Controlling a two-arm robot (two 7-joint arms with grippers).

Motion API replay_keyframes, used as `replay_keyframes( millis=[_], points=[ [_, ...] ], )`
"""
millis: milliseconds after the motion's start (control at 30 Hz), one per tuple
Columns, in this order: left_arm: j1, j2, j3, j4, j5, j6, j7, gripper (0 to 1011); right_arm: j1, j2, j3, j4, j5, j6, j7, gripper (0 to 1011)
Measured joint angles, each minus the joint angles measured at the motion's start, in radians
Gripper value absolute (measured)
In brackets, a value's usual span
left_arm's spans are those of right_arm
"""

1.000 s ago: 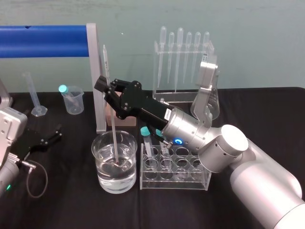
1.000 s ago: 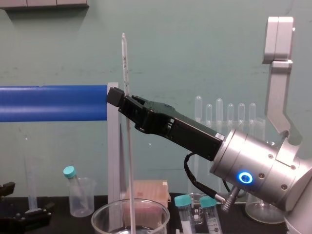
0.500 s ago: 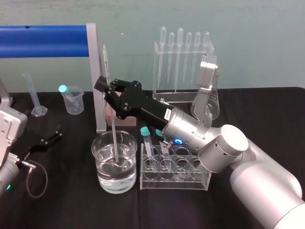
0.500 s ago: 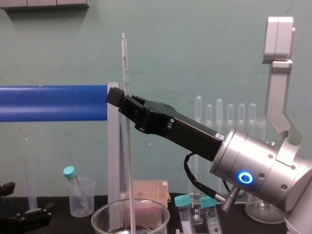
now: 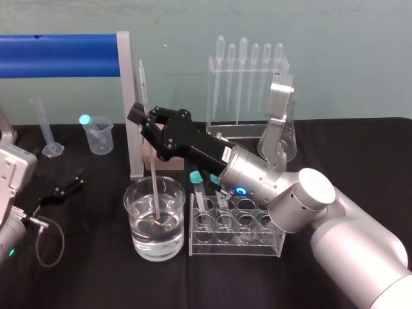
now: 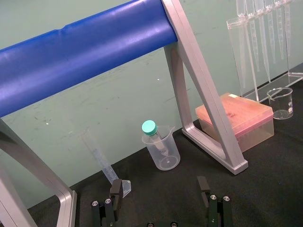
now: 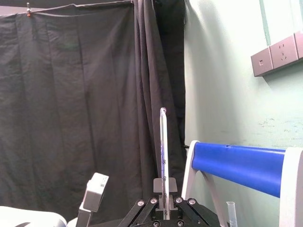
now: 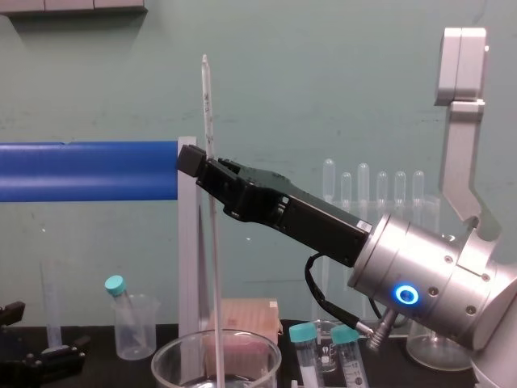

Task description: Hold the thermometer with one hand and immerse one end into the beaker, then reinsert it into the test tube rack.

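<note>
**Head view.** We see the right gripper [image 5: 145,119] clamped on the thermometer [image 5: 153,175], whose lower end sits in the water of the beaker [image 5: 132,212]. The test tube rack [image 5: 237,226] stands just beside the beaker, and a grey frame post [image 5: 126,103] rises close behind it.

**Left wrist view.** The left gripper [image 6: 160,198] is spread wide and empty. A small plastic beaker [image 6: 163,153] and a pink box [image 6: 239,118] lie ahead of it.

**Right wrist view.** The rod stands upright beside the blue bar [image 7: 236,165].

**Chest view.** We see open room above the rod's top.

whitish thermometer [image 5: 153,174], clear beaker [image 5: 136,232], blue bar [image 5: 58,56], black right claw [image 5: 143,120]
</note>
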Motion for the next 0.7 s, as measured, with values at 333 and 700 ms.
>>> replay_keyframes(
  millis=[333,700],
  points=[
    [0.000,0.000,0.000,0.000,0.000,0.000,0.000,1008,0.000,0.000,0.000,0.000,0.000,0.000,0.000,52],
    [0.000,0.000,0.000,0.000,0.000,0.000,0.000,1008,0.000,0.000,0.000,0.000,0.000,0.000,0.000,52]
  ],
)
